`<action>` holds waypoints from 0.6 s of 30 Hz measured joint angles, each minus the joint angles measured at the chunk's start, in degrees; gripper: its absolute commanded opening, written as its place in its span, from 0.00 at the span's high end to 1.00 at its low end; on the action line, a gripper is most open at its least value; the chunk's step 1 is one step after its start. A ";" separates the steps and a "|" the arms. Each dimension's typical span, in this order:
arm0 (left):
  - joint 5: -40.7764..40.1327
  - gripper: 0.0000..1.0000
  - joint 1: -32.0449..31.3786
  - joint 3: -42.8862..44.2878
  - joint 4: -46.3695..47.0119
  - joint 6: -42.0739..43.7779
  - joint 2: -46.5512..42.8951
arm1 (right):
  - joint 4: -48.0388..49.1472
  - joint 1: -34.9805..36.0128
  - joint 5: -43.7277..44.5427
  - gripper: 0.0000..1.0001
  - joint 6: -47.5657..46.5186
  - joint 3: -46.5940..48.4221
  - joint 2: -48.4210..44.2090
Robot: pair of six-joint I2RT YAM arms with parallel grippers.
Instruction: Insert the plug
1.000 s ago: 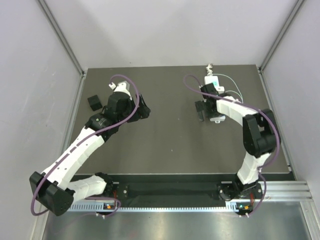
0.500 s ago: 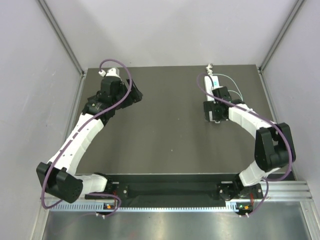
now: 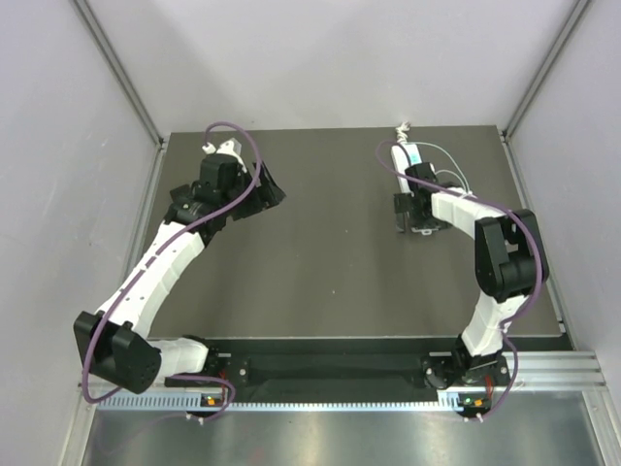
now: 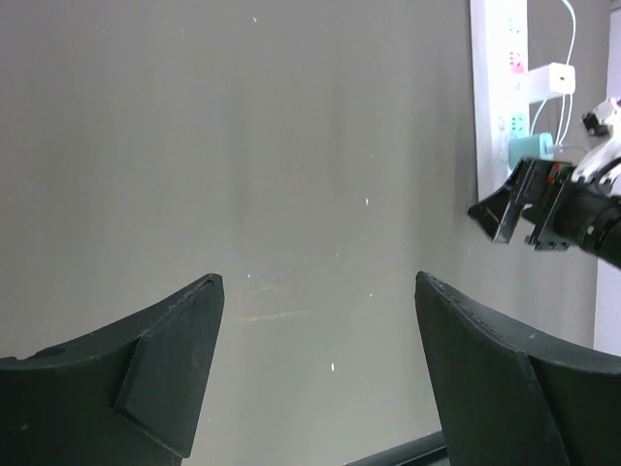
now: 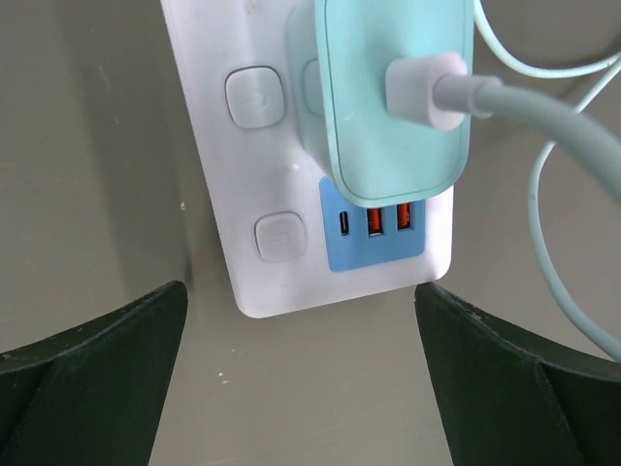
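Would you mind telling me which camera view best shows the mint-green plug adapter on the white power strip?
The right wrist view: the mint-green plug adapter fills the upper frame, close and sharp, sitting on the white power strip. The left wrist view shows it small and distant; the top external view, barely a speck.

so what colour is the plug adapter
The plug adapter is mint green; clearest in right wrist view.

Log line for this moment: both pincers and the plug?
left pincer: open, empty, over table | right pincer: open, over power strip end | mint adapter: in strip socket, looks seated, cable attached
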 measured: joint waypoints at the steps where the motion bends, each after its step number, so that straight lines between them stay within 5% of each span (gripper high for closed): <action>1: 0.20 0.16 0.00 -0.28 0.09 0.02 0.00 | -0.22 -0.11 0.26 0.00 -0.15 0.39 0.35; 10: 1.03 0.16 0.13 -1.29 0.83 0.26 0.00 | -0.42 -2.51 -0.26 0.00 -7.45 2.54 1.03; 18: 1.51 0.16 0.39 -1.27 3.28 0.24 2.69 | 0.63 -5.03 -9.09 0.00 -18.18 5.62 3.65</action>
